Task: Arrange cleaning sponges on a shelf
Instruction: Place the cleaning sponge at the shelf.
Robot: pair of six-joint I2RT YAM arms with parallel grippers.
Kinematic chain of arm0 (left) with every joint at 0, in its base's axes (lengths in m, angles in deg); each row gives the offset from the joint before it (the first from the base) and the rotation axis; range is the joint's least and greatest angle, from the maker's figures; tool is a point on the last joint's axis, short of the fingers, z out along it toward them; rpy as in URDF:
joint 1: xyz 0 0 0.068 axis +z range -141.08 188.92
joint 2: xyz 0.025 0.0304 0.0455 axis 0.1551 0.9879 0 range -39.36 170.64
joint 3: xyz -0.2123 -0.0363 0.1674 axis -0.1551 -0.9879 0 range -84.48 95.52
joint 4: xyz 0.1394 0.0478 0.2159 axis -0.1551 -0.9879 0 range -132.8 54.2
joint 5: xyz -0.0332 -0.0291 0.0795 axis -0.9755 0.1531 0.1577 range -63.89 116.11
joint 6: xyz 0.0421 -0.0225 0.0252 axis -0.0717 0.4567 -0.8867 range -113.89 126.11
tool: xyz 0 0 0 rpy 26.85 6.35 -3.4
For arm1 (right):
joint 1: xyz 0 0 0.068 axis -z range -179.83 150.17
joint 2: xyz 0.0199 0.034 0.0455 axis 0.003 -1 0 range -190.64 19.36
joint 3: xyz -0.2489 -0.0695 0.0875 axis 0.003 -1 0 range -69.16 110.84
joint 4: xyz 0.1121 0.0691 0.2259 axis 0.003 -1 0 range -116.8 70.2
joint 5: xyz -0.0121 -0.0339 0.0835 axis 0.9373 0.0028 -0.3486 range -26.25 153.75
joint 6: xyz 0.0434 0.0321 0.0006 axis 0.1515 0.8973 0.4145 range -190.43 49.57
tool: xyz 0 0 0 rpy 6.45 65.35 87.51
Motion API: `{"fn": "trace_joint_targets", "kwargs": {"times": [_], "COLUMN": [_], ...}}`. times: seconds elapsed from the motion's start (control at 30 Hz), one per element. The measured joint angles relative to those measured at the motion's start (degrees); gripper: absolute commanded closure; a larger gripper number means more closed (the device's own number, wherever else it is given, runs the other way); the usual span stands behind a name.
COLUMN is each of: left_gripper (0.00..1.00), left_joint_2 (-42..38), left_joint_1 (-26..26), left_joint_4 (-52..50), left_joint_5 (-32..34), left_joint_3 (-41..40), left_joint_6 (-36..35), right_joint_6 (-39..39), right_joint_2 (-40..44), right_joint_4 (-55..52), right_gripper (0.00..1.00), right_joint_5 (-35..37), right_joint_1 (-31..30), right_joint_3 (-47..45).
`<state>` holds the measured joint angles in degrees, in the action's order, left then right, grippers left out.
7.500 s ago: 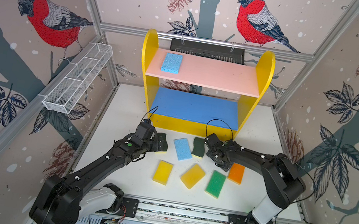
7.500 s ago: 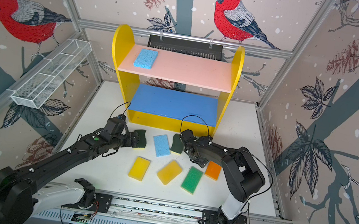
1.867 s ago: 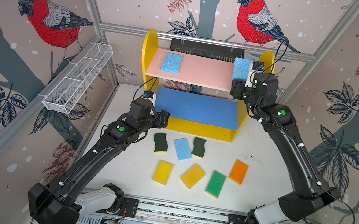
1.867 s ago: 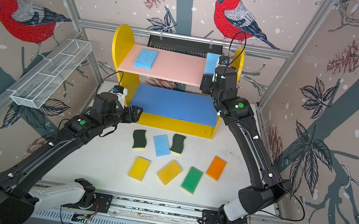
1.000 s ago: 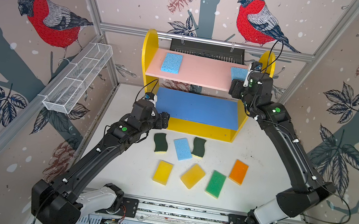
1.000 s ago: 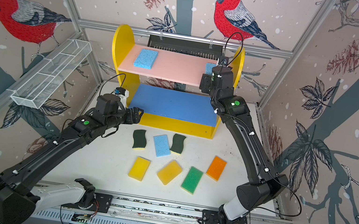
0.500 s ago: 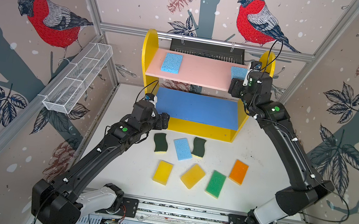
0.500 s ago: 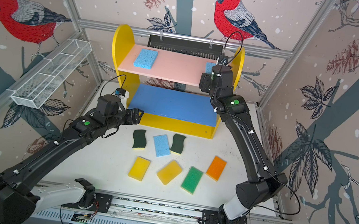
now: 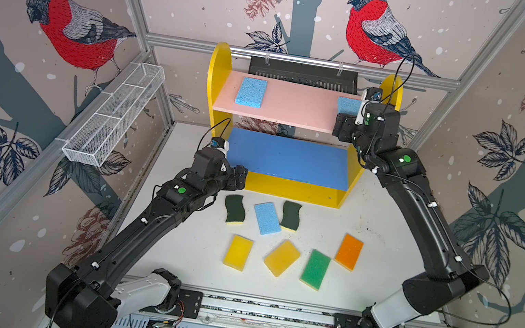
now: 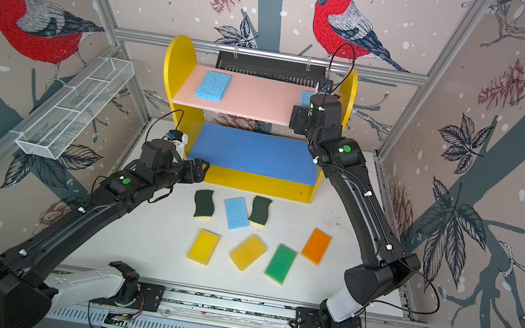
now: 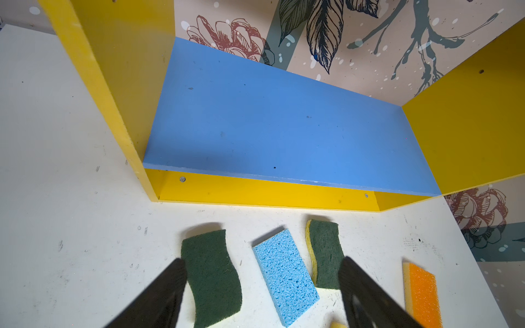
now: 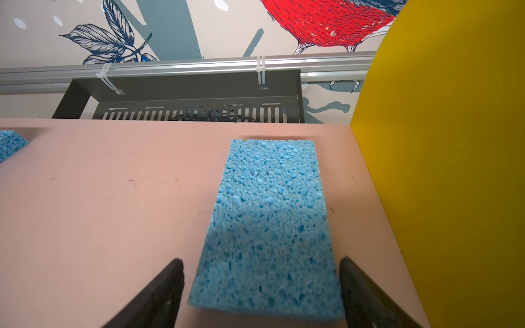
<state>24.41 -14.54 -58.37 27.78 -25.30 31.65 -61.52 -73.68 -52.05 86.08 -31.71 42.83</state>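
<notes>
The shelf has yellow sides, a pink top board and a blue middle board. Two light blue cleaning sponges lie flat on the pink board, one at the left and one at the right end. My right gripper is open at that board's front edge, its fingers straddling the right sponge's near end. My left gripper is open and empty, low beside the shelf's front left corner. On the table lie two dark-green wavy sponges, a light blue, two yellow, a green and an orange.
A long white wire basket hangs on the left wall. A black slotted bracket is tied to the rail behind the shelf. The arms' base rail runs along the table's front edge.
The right gripper's jaws are open around the light blue sponge, which it brought up from the table and laid on the pink board. The left arm has risen by the shelf corner.
</notes>
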Motion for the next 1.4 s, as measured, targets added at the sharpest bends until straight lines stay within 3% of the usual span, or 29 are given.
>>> {"fn": "trace_joint_targets", "kwargs": {"times": [0.83, 1.1, 1.4], "left_gripper": [0.16, 0.16, 0.16], "left_joint_2": [-1.18, -2.82, -7.17], "left_joint_1": [0.04, 0.04, 0.04], "left_joint_4": [-1.14, -4.39, -7.87], "left_joint_5": [0.02, 1.38, 2.58], "left_joint_3": [1.60, 0.85, -7.13], "left_joint_6": [-0.04, -0.11, 1.64], "right_joint_6": [-1.49, -1.40, 0.46], "right_joint_2": [4.92, 10.03, 17.51], "right_joint_4": [-2.45, -1.88, -1.62], "right_gripper": [0.07, 0.02, 0.00], "right_joint_5": [3.15, 2.49, -1.81], "right_joint_1": [-2.82, -3.82, -4.44], "right_joint_3": [-1.09, -5.81, -16.15]}}
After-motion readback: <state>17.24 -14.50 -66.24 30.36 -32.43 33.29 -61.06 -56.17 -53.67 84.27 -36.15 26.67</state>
